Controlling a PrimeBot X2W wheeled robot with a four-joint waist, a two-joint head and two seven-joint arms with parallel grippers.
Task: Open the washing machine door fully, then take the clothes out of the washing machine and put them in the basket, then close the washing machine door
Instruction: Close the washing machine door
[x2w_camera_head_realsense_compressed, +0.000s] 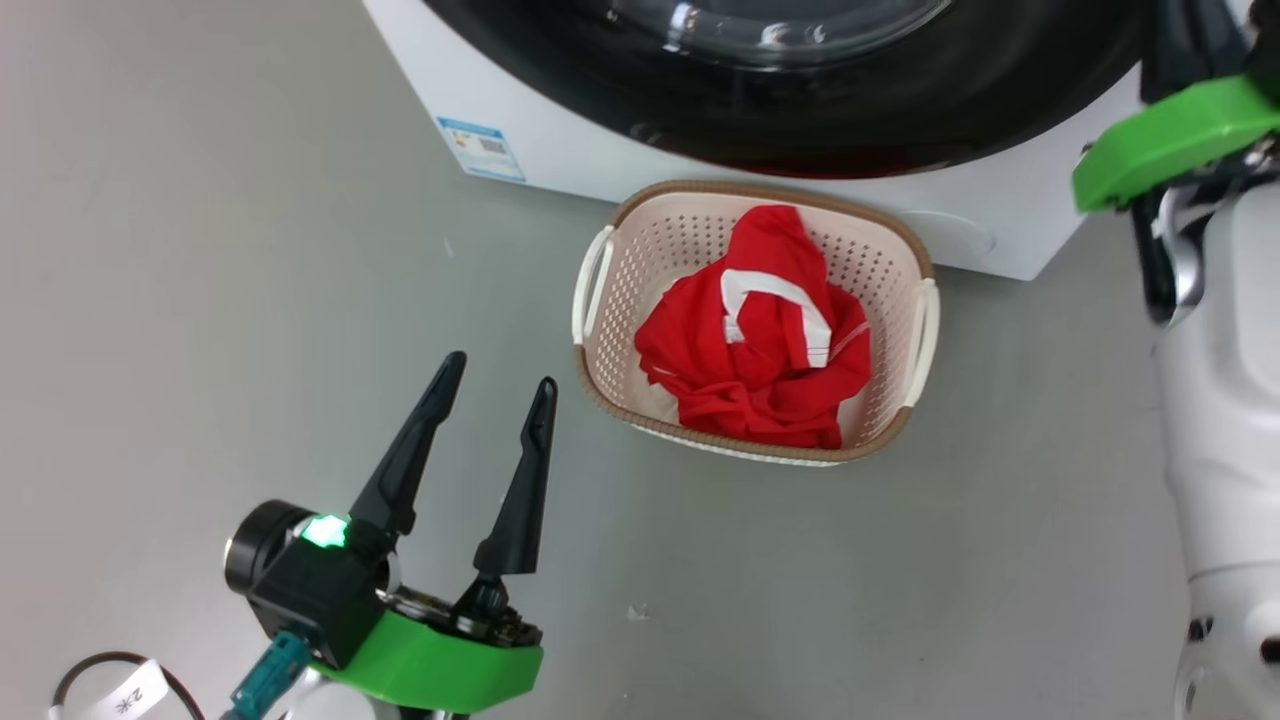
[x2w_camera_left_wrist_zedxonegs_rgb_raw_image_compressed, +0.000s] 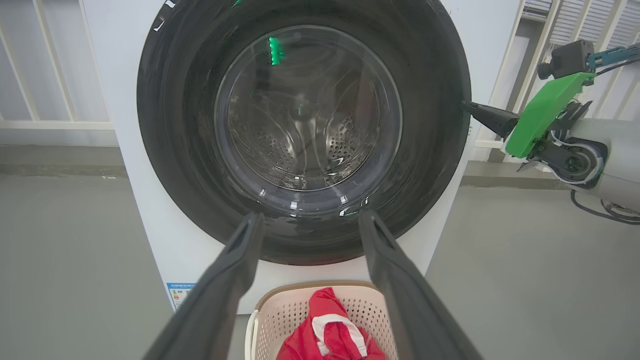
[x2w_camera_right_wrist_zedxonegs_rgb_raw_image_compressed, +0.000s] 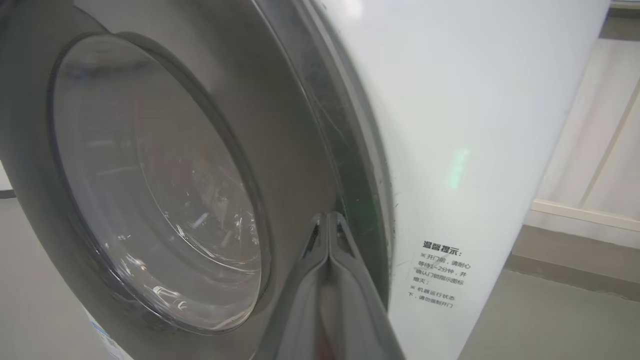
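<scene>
Mid-right in the left wrist view, the right gripper (x2w_camera_left_wrist_zedxonegs_rgb_raw_image_compressed: 467, 105), tips pressed together, touches the rim of the washing machine door (x2w_camera_left_wrist_zedxonegs_rgb_raw_image_compressed: 175, 125), farther off than the spread left gripper (x2w_camera_head_realsense_compressed: 500, 368); the clothes (x2w_camera_head_realsense_compressed: 760, 340) lie in the basket (x2w_camera_head_realsense_compressed: 690, 225).

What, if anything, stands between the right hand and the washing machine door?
Nothing visible. The shut right hand has its tips right at the rim of the washing machine door, beside the white front of the washing machine, with no object between.
</scene>
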